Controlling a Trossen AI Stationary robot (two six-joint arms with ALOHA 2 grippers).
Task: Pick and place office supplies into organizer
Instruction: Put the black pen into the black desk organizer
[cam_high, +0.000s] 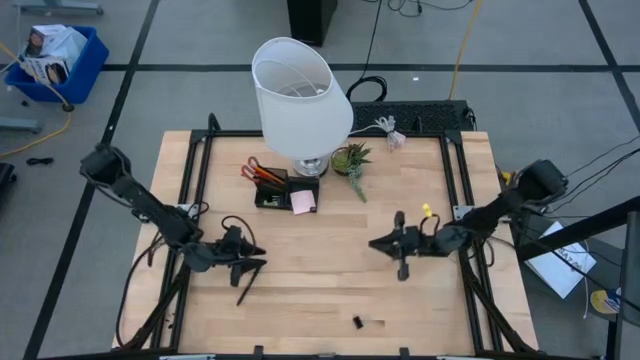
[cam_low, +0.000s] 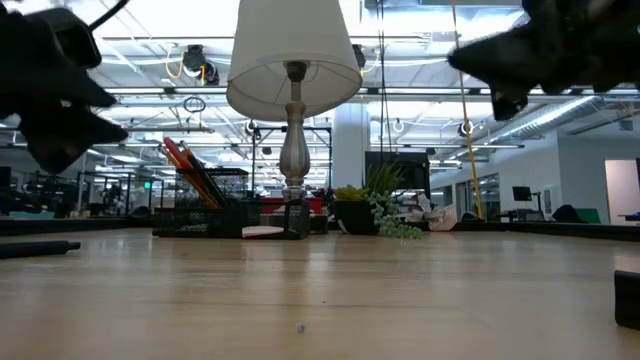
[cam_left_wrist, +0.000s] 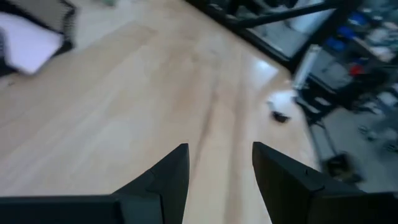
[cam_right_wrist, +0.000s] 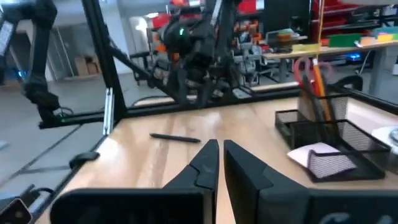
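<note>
Left gripper (cam_high: 252, 266): held over the table's front-left part, fingers (cam_left_wrist: 168, 177) parted with only bare wood seen between them; nothing is gripped.
Right gripper (cam_high: 375, 243): held over the table's right-centre, fingers (cam_right_wrist: 202, 165) pressed almost together, nothing caught between them.
Black pen (cam_high: 247, 287): laid on the wood just in front of the left gripper, apart from its fingers.
Small black clip (cam_high: 358, 322): found near the front edge, well apart from both grippers.
Small yellow-green piece (cam_high: 426, 210): seen on the cable loop atop the right gripper.
Black mesh organizer (cam_high: 272, 192): set at the lamp's (cam_high: 298, 100) base, with red-handled scissors (cam_high: 250, 168) and orange pencils (cam_high: 268, 176) stood in it.
Pink sticky-note pad (cam_high: 303, 202): seated in the organizer's right end.
Potted plant (cam_high: 351, 160): placed right of the lamp.
</note>
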